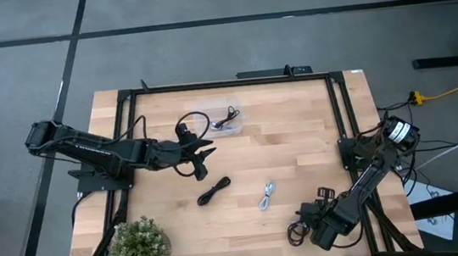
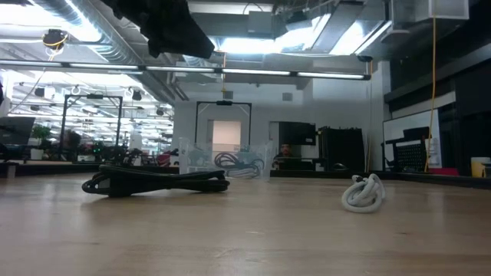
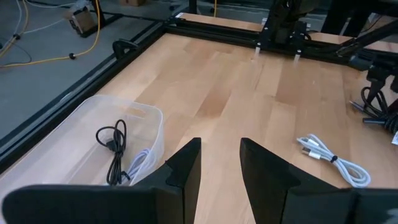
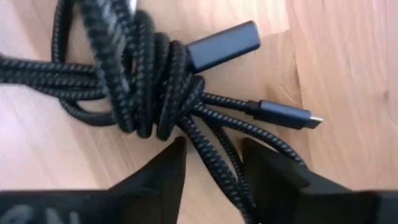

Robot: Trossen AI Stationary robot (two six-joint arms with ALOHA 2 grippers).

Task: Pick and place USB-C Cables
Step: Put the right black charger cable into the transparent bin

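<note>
A: High view, where are the cables?
B: A black cable (image 1: 213,190) and a white cable (image 1: 267,196) lie mid-table.
A: The claws?
B: The left gripper (image 1: 204,154) is parted and empty; the right gripper (image 4: 211,158) is parted over a braided black cable (image 4: 143,74).

A robotics lab or workshop: a wooden tabletop (image 1: 299,146) in a black metal frame (image 1: 224,82) stands on a smooth grey floor, yellow cords (image 1: 455,85) trail across the floor, and exposed ceiling ducts (image 2: 115,46) and equipment racks (image 2: 341,157) fill the room behind.
</note>
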